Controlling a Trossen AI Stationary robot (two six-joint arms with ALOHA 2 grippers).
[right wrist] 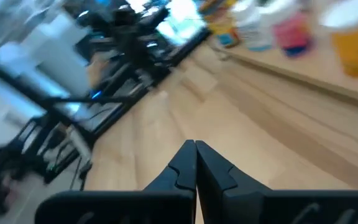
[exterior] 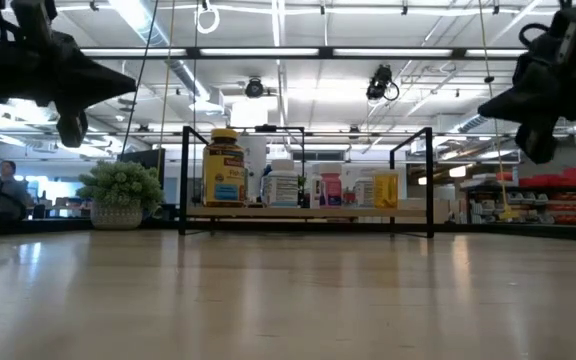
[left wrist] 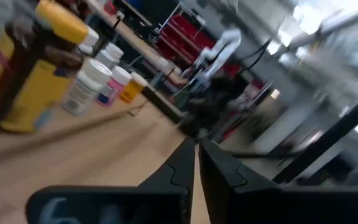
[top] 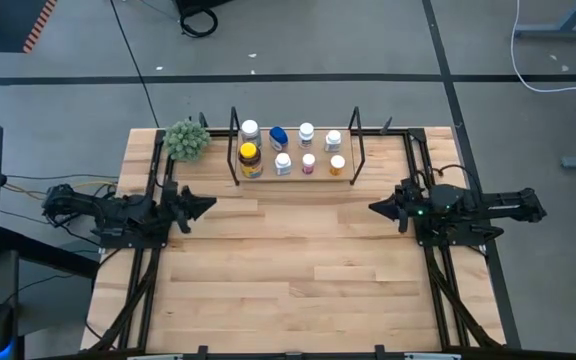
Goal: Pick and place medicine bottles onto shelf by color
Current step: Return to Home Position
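Several medicine bottles stand in two rows on the light-wood shelf [top: 298,178] at the table's far middle: an amber bottle with a yellow cap [top: 250,159], a blue one [top: 278,137], a larger white one [top: 249,130] and small white ones [top: 307,134]. In the low view the amber bottle [exterior: 224,168] stands at the shelf's left. My left gripper [top: 211,205] is shut and empty above the table's left side. My right gripper [top: 373,208] is shut and empty above the right side. Both hang clear of the tabletop.
A green fuzzy plant ball [top: 186,140] sits left of the shelf at the far left corner. The shelf's black wire uprights [top: 356,140] stand at both ends. Black rails [top: 148,270] run along both table sides. People show in the room behind.
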